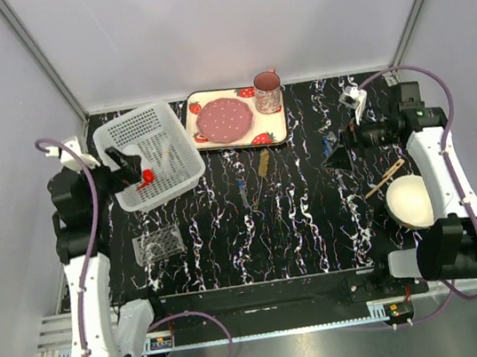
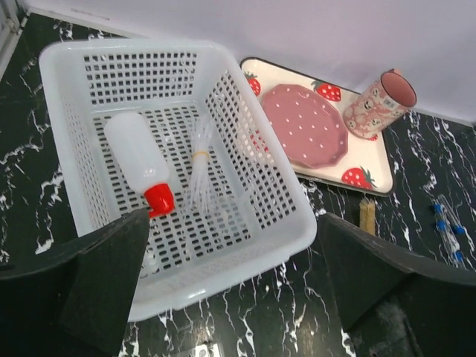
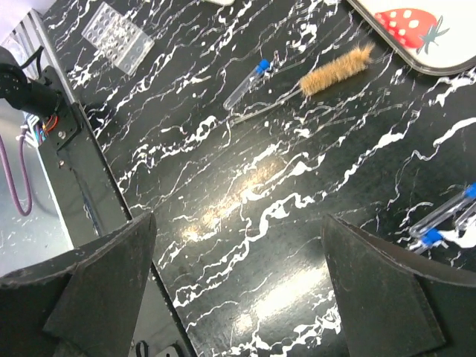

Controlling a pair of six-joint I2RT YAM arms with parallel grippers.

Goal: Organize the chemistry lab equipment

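Left claw (image 2: 230, 286) and right claw (image 3: 236, 279) gape empty; the blue-capped tube (image 3: 244, 85) looks light, slick and fragile, so pinch mid-barrel.

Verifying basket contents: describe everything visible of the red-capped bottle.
The bottle is small, with a white, slightly translucent body that looks like plastic and a red cap on a tapered end. It lies on its side on the slotted floor of the white basket, cap toward the near wall and base toward the far left corner. A clear bundle lies beside it, apart. Nothing grips it.
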